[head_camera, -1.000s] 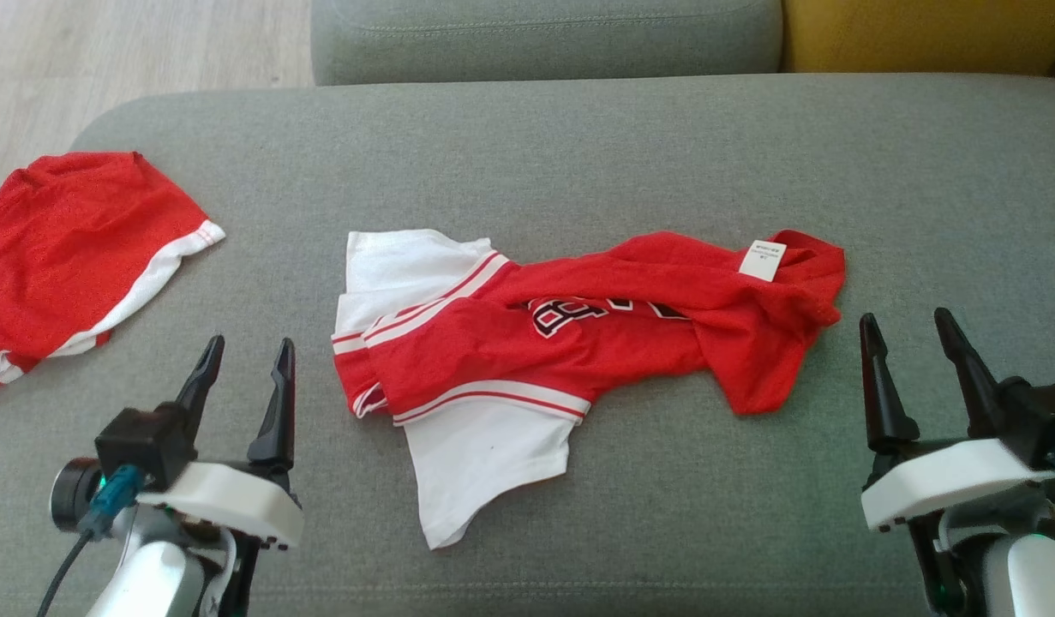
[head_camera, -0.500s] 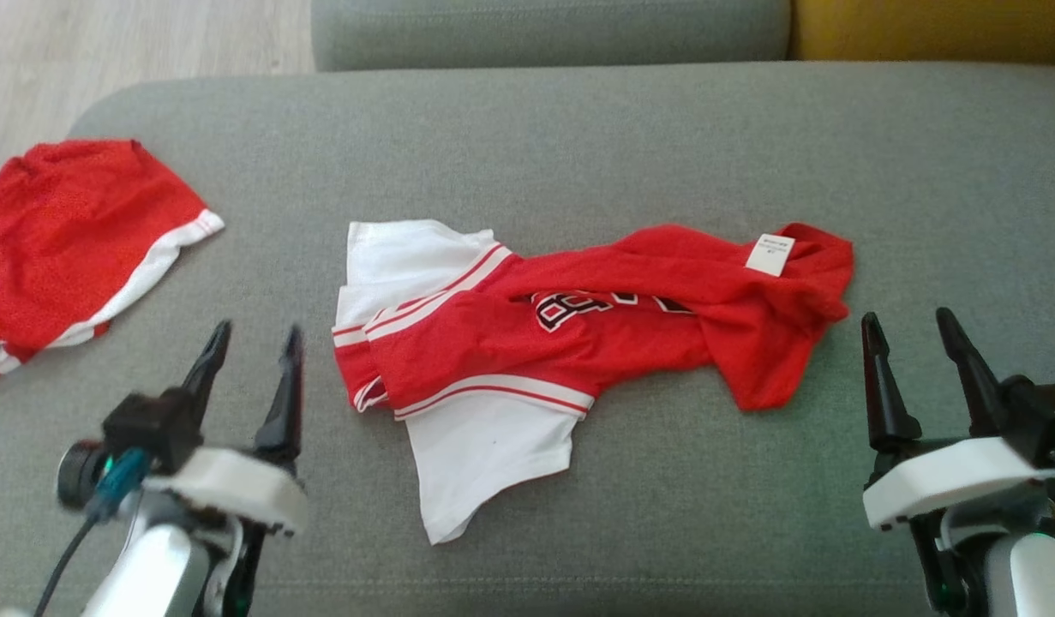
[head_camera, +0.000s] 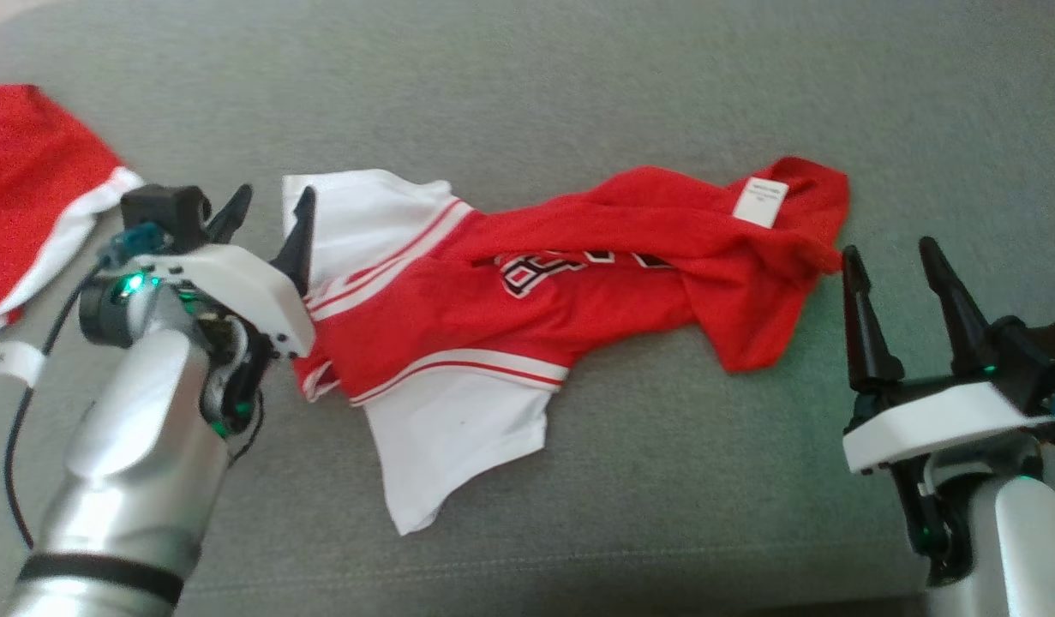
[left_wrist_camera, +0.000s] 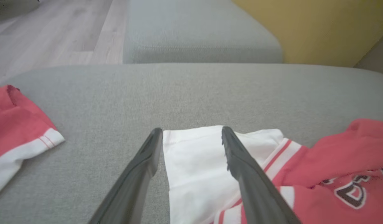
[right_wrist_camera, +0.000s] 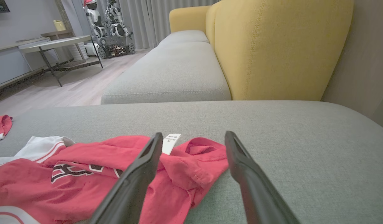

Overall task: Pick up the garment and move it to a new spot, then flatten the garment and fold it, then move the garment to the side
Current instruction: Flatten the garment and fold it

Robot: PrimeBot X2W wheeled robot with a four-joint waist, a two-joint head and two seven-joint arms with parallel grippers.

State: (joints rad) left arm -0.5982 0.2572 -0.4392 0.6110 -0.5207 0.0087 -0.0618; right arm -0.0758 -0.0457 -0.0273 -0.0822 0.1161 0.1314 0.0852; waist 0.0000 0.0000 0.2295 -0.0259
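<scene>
The pick-up step is in hand. The jersey (head_camera: 527, 291) lies crumpled mid-cushion (head_camera: 578, 86), running from 9 to 3 o'clock. The left gripper (head_camera: 275, 193), wide and empty, frames the white sleeve (head_camera: 364, 206) at the jersey's 9 o'clock end. The right gripper (head_camera: 887, 247), also wide and empty, hovers at its 4 o'clock. The next move likely calls for the left to lower and pinch the sleeve, while the right reaches the red end.
</scene>
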